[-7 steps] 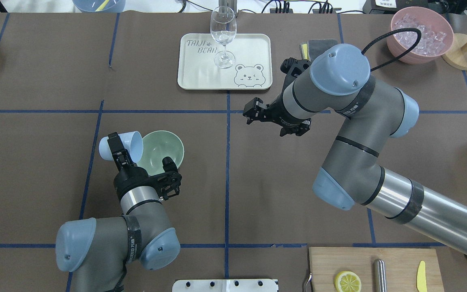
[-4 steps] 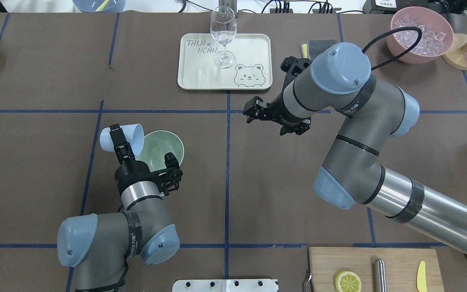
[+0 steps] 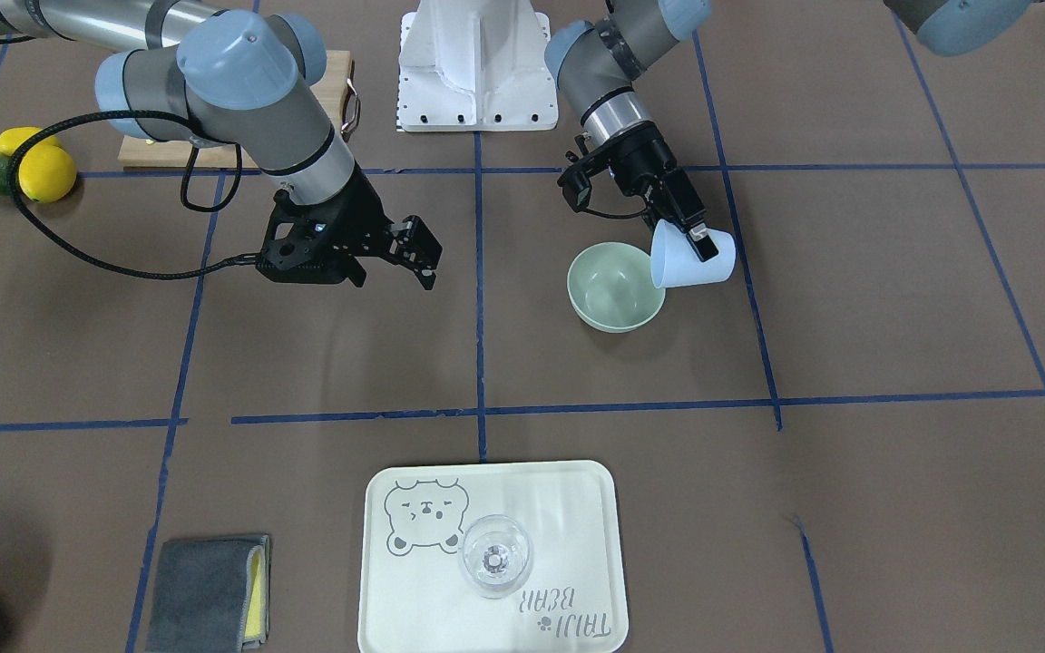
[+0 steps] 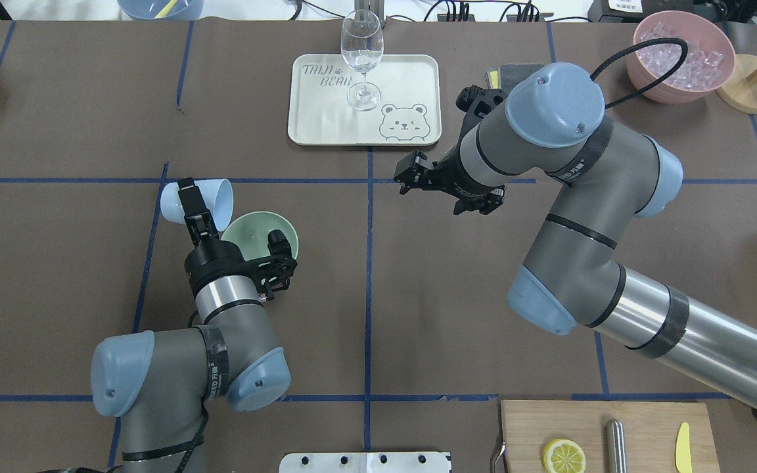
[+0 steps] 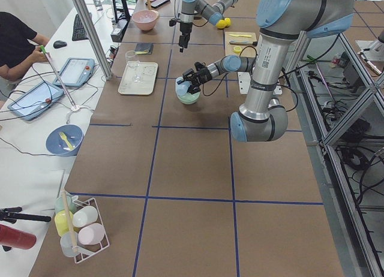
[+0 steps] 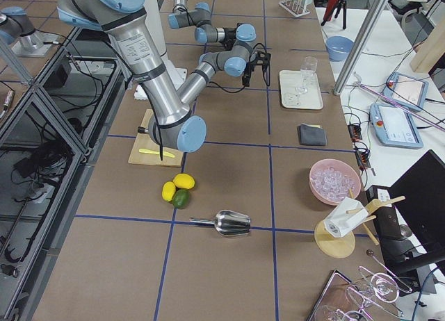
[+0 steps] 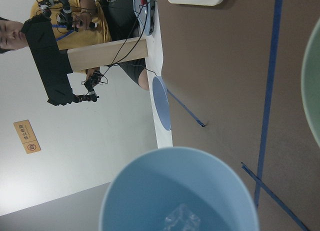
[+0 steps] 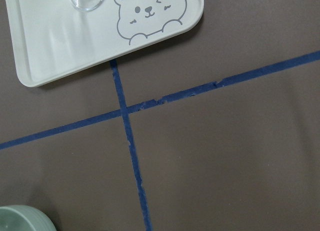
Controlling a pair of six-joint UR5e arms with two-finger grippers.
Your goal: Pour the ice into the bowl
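My left gripper [image 4: 191,197] is shut on a light blue cup [image 4: 211,203]. It holds the cup tipped on its side, mouth toward the pale sage-green bowl [image 4: 247,238], at the bowl's far-left rim. In the front view the cup [image 3: 681,263] overlaps the bowl's rim [image 3: 615,319]. The bowl's inside looks empty. In the left wrist view, clear ice [image 7: 182,220] lies inside the cup [image 7: 150,191]. My right gripper [image 4: 412,176] is open and empty, hovering over the table's middle, right of the bowl.
A cream bear tray [image 4: 326,125] with a wine glass [image 4: 361,56] lies at the far middle. A pink container of ice [image 4: 684,56] stands far right. A cutting board [image 4: 641,420] with a lemon slice is near right. A grey cloth [image 3: 205,589] lies by the tray.
My left gripper has carried the tipped cup away from the robot along the bowl's left rim. The right arm has shifted only slightly.
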